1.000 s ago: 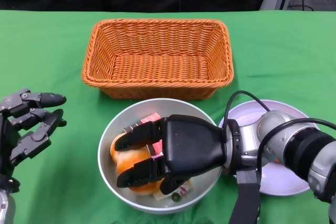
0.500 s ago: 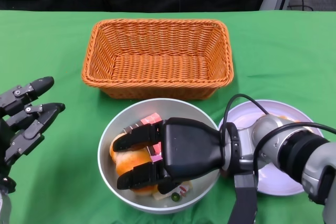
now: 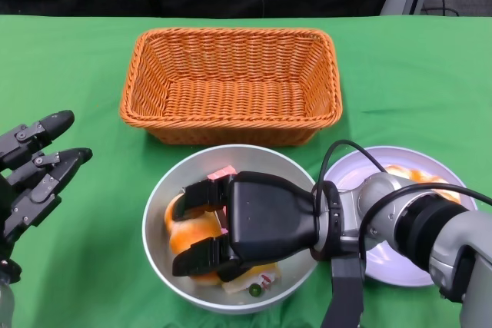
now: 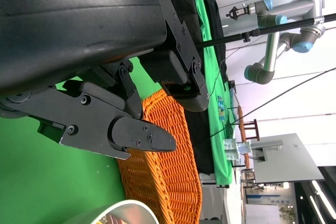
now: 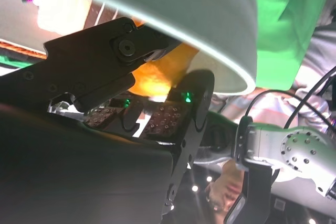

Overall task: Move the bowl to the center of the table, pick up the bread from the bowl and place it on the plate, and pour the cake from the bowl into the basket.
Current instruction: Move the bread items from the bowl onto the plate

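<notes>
Bread [image 3: 191,237] sits in the left half of the bowl [image 3: 157,205], orange and rounded. Bowl is on the green table [image 3: 400,74], just in front of the basket [image 3: 231,82], with the plate [image 3: 361,170] touching or just beside its right rim. Cake [image 3: 257,276] is pale, at the bowl's near side, mostly hidden under the hand.

Right hand [image 3: 246,224] reaches in over the bowl from the right, palm down, forearm lying across the plate. Its fingers [image 3: 201,255] curl around the bread from both sides; the right wrist view shows the bread [image 5: 157,74] wedged between the fingers [image 5: 105,45], but it is not gripped yet.

Left hand [image 3: 34,170] hovers over the cloth left of the bowl, well apart from it, fingers spread and pointing toward the basket, holding nothing.
</notes>
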{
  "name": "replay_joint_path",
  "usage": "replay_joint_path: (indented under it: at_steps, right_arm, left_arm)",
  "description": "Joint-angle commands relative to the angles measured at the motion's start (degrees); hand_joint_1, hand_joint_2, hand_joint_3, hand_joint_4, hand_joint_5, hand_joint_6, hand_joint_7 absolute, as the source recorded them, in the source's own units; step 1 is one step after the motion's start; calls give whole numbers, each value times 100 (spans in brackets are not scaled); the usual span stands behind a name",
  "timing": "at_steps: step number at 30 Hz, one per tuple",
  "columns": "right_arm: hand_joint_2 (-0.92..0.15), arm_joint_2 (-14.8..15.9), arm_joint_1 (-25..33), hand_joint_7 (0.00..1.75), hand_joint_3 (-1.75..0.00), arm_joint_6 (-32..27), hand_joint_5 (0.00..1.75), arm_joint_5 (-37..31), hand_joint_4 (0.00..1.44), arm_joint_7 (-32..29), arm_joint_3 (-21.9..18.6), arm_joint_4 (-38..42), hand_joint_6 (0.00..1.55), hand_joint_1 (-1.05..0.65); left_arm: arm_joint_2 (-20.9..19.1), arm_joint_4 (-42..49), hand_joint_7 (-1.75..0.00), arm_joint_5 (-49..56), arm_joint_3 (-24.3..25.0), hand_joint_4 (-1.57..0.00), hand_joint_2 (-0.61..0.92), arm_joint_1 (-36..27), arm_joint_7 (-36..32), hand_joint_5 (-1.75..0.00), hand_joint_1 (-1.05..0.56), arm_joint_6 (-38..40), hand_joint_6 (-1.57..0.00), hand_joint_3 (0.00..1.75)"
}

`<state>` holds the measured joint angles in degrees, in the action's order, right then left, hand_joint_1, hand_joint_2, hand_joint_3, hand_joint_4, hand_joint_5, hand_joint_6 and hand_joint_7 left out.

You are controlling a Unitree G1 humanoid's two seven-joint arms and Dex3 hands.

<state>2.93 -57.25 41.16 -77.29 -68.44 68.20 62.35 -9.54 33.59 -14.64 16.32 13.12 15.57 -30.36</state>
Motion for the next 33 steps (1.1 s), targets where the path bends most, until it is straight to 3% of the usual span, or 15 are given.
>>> replay_joint_path:
  at_steps: [1,9,19,26,33]
  right_arm:
    - [-79,4,58,2,0,-12,120,22,82,-122,39,82,125,-42]
    - [-81,-53,76,1,0,83,135,27,77,-495,107,154,126,-37]
    - [-83,-64,-15,0,0,177,139,-40,74,-1099,168,201,125,-38]
    - [-84,-18,-77,0,0,363,147,63,68,-1201,64,112,123,-36]
    - [-82,161,-77,1,0,520,140,243,70,-1405,-238,-184,125,-35]
  left_arm:
    - [-78,7,-2,-70,67,-78,92,13,57,-47,-32,-50,-87,13]
    - [-55,37,-2,-93,66,-81,92,22,60,-47,-34,-102,-88,13]
    - [-66,90,-2,-27,49,-82,92,40,-8,-46,-36,-106,-88,14]
    - [-55,81,-2,-78,55,-83,92,38,43,-46,-34,-128,-89,15]
    - [-73,62,-2,-15,48,-84,92,32,-21,-46,-36,-135,-90,14]
